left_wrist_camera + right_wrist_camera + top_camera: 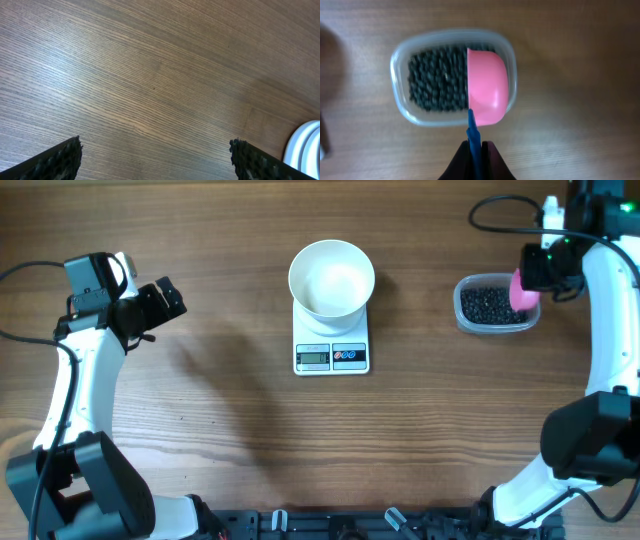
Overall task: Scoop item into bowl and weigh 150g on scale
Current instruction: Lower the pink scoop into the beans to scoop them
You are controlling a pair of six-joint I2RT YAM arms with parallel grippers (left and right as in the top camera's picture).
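While right claw (476, 147) clenches scoop (487, 85), handle running straight back, cup edgewise over beads (437, 82), left claw (156, 145) gapes.

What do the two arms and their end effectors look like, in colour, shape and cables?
Both arms have smooth white links joined by bulky black joints. The left arm has a thin black cable beside it; the right arm has a looping black cable and a small green light. The left end effector has black, rough-textured fingers; the right end effector is dark too.
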